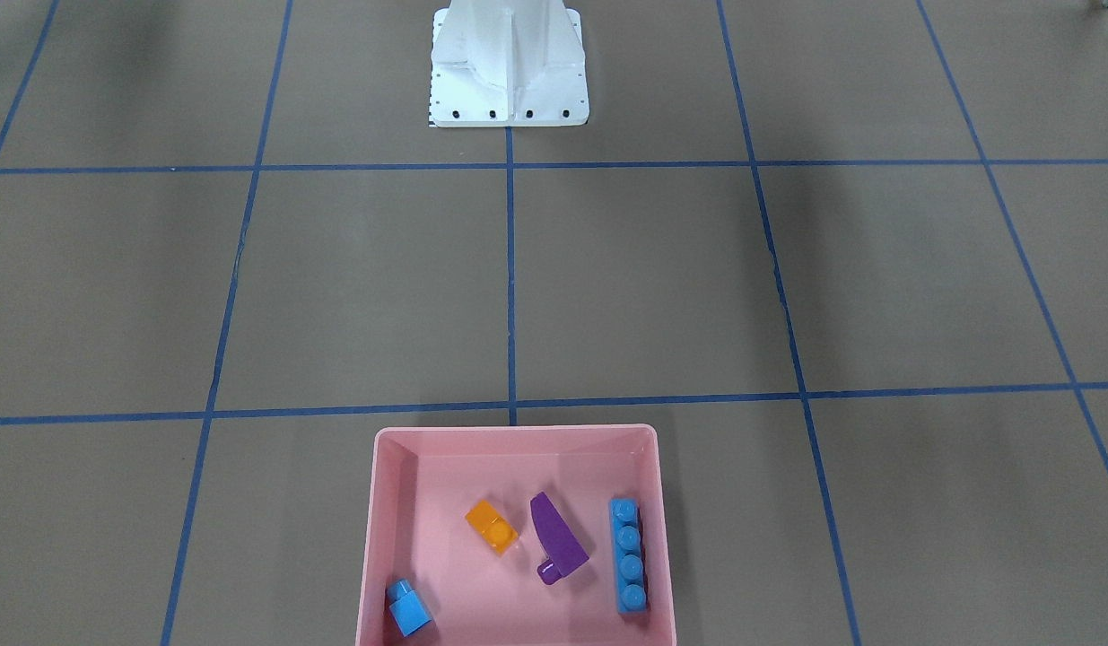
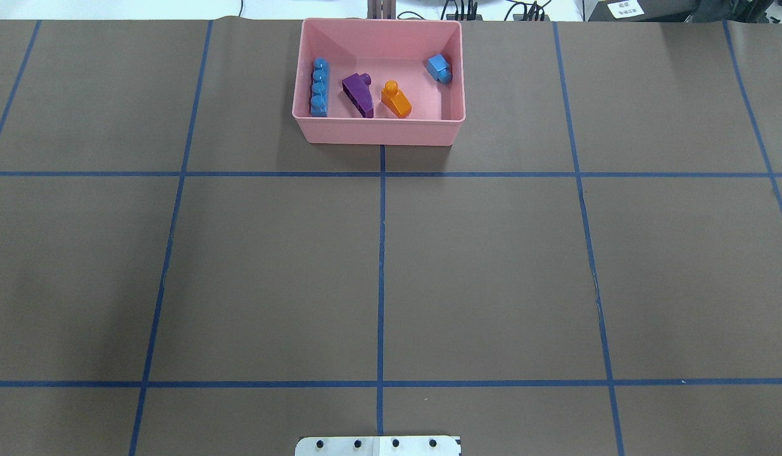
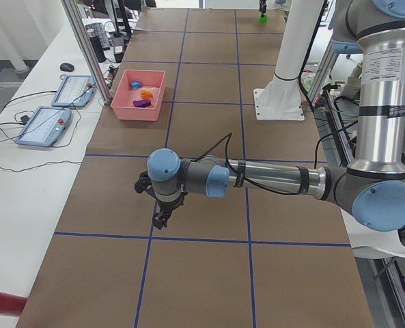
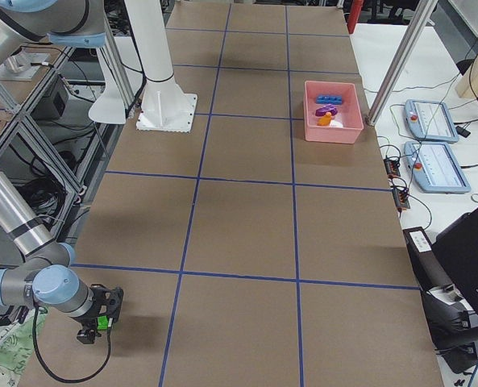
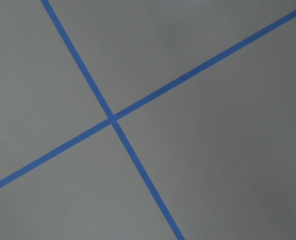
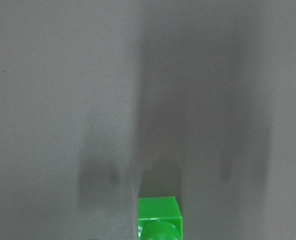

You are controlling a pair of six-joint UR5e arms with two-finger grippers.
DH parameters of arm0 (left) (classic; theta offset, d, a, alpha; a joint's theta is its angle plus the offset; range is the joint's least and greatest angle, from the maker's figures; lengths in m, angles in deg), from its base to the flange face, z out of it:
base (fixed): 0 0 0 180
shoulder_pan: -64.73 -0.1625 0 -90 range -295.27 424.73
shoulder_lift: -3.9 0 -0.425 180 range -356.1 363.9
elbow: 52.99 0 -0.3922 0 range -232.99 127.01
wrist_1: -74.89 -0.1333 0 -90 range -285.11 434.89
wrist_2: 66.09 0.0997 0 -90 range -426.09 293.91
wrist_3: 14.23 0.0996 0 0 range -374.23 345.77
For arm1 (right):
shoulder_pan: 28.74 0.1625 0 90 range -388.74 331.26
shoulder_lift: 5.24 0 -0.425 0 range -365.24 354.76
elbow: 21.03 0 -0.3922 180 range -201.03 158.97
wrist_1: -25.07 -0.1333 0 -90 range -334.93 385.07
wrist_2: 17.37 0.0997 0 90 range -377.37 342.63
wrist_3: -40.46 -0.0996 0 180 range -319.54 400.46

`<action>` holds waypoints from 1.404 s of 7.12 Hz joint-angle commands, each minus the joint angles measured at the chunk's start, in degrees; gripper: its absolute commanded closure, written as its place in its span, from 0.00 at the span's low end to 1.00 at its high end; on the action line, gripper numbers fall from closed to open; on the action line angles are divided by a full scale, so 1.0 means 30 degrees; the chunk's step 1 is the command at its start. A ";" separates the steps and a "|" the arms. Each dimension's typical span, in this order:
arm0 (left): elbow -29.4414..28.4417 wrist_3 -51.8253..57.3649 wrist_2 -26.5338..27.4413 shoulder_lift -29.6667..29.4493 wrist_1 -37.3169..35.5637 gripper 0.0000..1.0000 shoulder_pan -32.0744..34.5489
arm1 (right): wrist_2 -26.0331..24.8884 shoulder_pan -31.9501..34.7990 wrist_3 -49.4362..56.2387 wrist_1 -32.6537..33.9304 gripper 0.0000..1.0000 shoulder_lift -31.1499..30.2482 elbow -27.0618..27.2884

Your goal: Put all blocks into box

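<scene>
The white base [image 2: 378, 445] of the robot stands at the near edge of the brown table [image 2: 492, 272], which blue tape [image 2: 381, 285] marks into large squares.

Out toward the table's left end, the left arm reaches level over the surface. The left gripper [image 3: 161, 220] points down well above the paper, near a tape line. It appears only in the side view, its jaws wide open. Its wrist camera looks down on a crossing of two tape lines.

At the table's right end, close to the robot-side edge, the right gripper [image 4: 89, 330] hangs low over the table with the green block [image 6: 159, 216] at its tip. The jaws are open and do not clamp the block.

At the far edge, well apart from both grippers, sits the pink box [image 2: 378, 131]. Four blocks lie in it. The long blue block [image 2: 319, 87] lies along the left wall. The purple wedge [image 2: 358, 95] lies on its side just beside it, then the orange block [image 2: 396, 100]. The small blue block [image 2: 439, 68] lies tilted near the right wall.
</scene>
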 commanded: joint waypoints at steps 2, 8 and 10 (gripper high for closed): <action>0.0234 -0.0029 0.0000 0.0003 0.0008 0.00 0.0000 | 0.0366 -0.0002 0.0687 -0.0033 0.16 0.0535 -0.0862; 0.0265 -0.0029 0.0000 -0.0026 0.0008 0.00 0.0000 | 0.0661 -0.0002 0.0804 -0.0004 1.00 0.1120 -0.0862; 0.0265 -0.0029 0.0000 0.0003 0.0008 0.00 0.0000 | 0.0603 -0.0002 0.0805 -0.0004 1.00 0.1705 -0.0688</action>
